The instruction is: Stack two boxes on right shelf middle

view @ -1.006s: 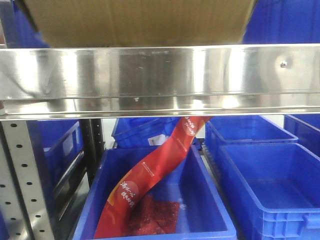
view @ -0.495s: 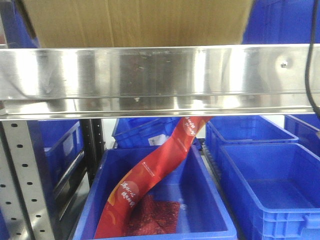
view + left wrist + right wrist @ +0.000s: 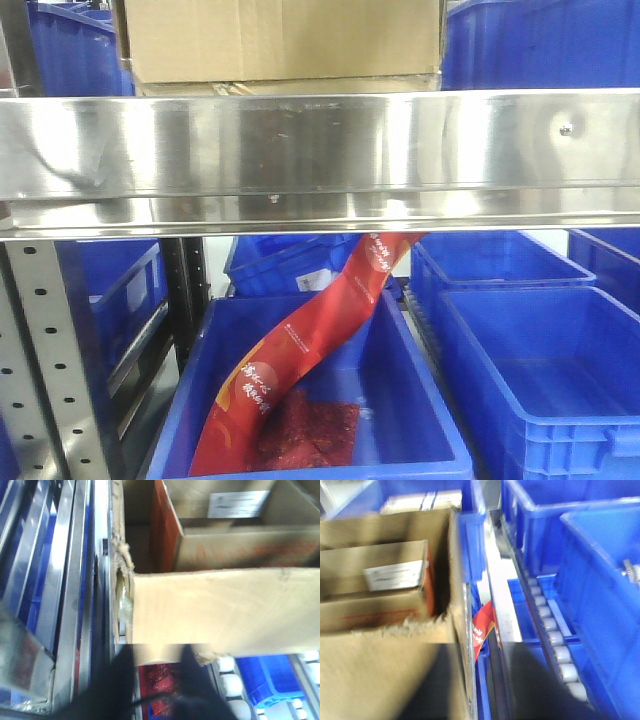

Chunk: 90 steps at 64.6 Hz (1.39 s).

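Left gripper shows only as two dark, blurred fingers at the bottom of the left wrist view, spread apart with a gap between them and holding nothing; their tips sit just under the near edge of the upper cardboard box, and whether they touch it cannot be told through the blur. Right gripper is no more than dark smeared shapes at the bottom of the right wrist view, so whether its jaws stand apart or together cannot be told. From the left wrist, the upper box's pale flap stretches across the frame, with crumpled clear tape at its torn left corner. Beyond it sits an open cardboard box with a white label on an inner wall and a reddish side panel. In the front view, the upper box rests squarely on a flatter brown box, which appears to lie on the steel shelf just behind its broad reflective front rail, left of centre. Blue plastic bins stand on the same level at both sides of the stack. Below the shelf, a red printed bag leans diagonally in a blue bin, with a perforated metal upright at the left.
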{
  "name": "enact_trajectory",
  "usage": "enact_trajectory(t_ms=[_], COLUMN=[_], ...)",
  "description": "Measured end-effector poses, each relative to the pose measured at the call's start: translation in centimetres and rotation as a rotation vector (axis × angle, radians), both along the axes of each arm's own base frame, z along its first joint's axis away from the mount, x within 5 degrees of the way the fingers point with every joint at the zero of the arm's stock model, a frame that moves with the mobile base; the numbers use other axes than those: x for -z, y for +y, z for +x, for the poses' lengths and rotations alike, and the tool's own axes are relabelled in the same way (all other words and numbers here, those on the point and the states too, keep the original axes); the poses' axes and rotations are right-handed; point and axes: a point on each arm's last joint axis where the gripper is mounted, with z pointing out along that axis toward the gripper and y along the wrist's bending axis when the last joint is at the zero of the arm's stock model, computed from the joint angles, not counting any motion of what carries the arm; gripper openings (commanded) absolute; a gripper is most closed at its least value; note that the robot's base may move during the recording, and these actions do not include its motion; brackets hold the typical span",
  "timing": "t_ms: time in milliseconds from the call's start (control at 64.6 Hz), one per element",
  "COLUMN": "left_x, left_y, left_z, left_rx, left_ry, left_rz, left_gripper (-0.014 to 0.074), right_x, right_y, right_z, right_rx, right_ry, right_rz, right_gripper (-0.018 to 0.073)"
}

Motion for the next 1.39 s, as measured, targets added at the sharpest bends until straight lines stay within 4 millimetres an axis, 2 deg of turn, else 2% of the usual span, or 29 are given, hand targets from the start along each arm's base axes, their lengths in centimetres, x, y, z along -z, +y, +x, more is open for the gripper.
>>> enact_trajectory(t_ms=[186,340,464,604,913,1099,1269,1393], left_x=[-0.5,-0.1,1.5,4.4,10.8,13.0,13.2,12.2], left_y=[-0.3,-1.2,-1.5,-1.0,1.2,2.9,4.1,4.7], left_z=[-1.0,-2.5,-3.7,-5.7,-13.4,-18.3,-21.8,-23.8], left_rx=[0.016,0.061,0.085,0.103,0.155,0.166,0.168,0.17], left_ry=[0.002,-0.043,-0.087,-0.146,-0.291,-0.367,-0.451,-0.544], left_rz=[-0.008,-0.004,-0.031,-0.057,-0.103,-0.125,-0.145,-0.167], left_gripper=[-0.0111,-0.0111,-0.0111,-0.0111,-0.0111,-0.0111,-0.0111,-0.0111], right_x=[0.4,1.4,3.2,5.7,9.6,11.4,10.1,8.5], right_y=[0.2,-0.1,0.0,-0.3,-1.2,-2.6,-4.3,-5.4], right_z=[-0.4,-1.6,-2.6,-4.4,-10.5,-15.1,-19.7,-22.3], right_rx=[-0.016,-0.057,-0.118,-0.179,-0.347,-0.39,-0.393,-0.389], right_ry=[0.04,0.024,-0.011,-0.029,-0.191,-0.257,-0.394,-0.501], right_rz=[0.027,0.012,0.008,0.001,0.046,0.067,0.091,0.11], right_gripper=[-0.016,-0.016,-0.016,-0.016,-0.016,-0.016,-0.0162,-0.0162])
